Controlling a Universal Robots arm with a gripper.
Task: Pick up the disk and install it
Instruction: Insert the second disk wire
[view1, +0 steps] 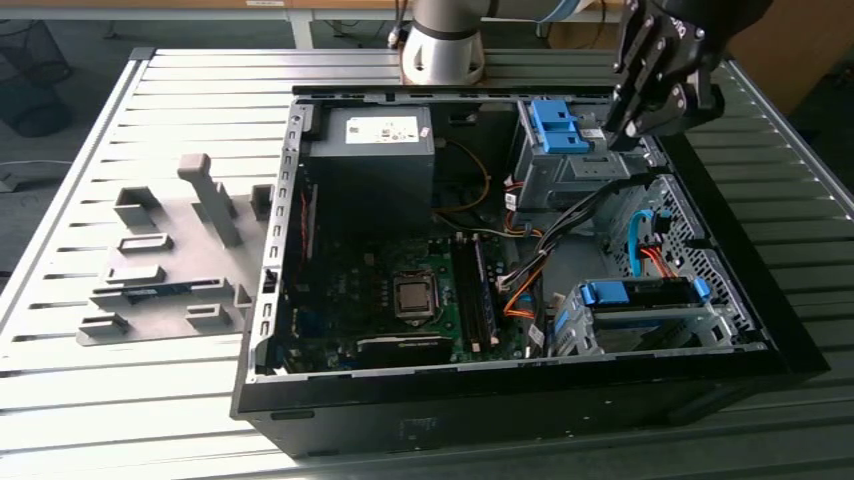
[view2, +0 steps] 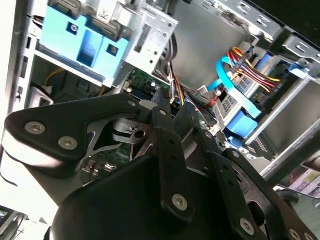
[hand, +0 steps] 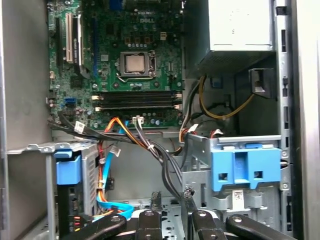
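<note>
Right now the black metal pincer hangs over the open black computer case, near a blue plastic bracket. It is partly open. The flat silver disk with blue rails sits in its metal cage near the case front.

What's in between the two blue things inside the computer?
In the first wrist view, a bundle of black, orange and blue cables runs between the blue bracket and the disk.
</note>
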